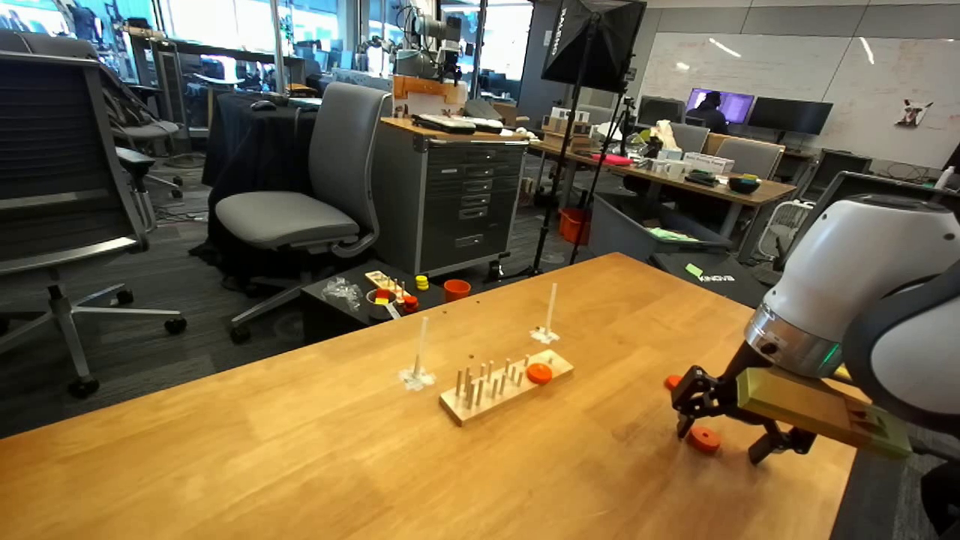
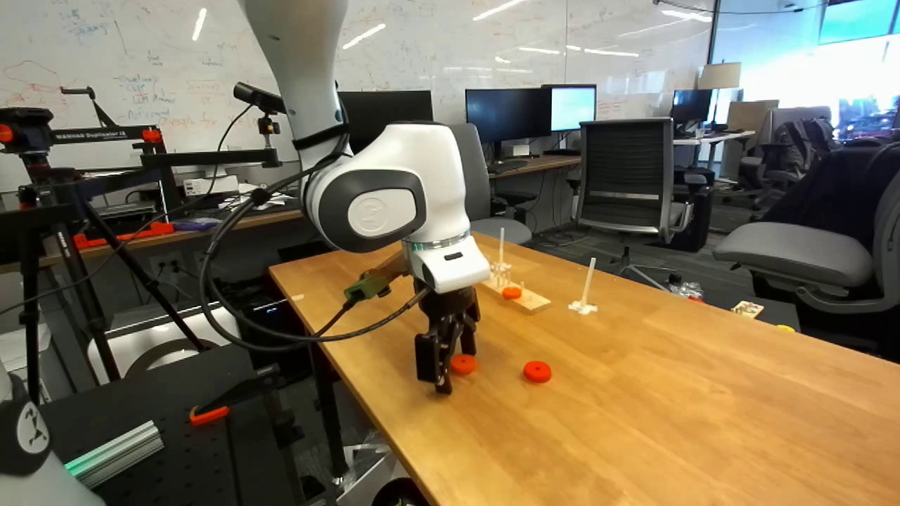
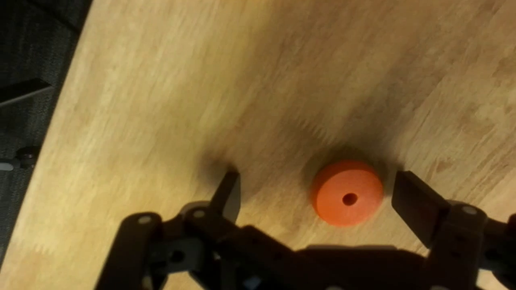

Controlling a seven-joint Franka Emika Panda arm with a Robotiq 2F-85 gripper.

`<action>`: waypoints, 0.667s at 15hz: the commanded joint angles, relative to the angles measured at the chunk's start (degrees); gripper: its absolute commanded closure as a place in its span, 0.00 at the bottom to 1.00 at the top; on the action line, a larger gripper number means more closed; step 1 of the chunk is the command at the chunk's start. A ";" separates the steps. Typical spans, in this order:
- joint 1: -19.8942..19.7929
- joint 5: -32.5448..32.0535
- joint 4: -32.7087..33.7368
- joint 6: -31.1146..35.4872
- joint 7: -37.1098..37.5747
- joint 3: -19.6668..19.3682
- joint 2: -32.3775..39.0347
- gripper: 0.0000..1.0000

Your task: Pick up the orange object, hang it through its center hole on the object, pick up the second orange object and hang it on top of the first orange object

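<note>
In the wrist view an orange disc with a centre hole lies flat on the table inside my gripper. The jaws stand wide apart and touch nothing; the disc is closer to the right-hand finger. Both exterior views show my gripper low around that orange disc. Another orange disc lies on the table a short way off, partly behind the gripper in an exterior view. On the pale wooden rack rests a further orange disc; whether a peg passes through it I cannot tell.
Two thin white uprights stand taped to the table beside the rack. In the wrist view a table edge runs along the left, near the gripper. A low black stand with cups and small pieces sits past the table.
</note>
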 commanded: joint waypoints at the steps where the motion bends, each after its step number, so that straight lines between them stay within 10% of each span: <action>1: 1.68 0.12 0.61 -1.81 0.26 -1.94 -0.37 0.00; 2: 1.86 -0.05 0.72 -1.95 0.24 -2.11 -0.38 0.25; 10: 2.13 -0.23 1.11 -2.46 0.37 -2.28 -1.40 0.79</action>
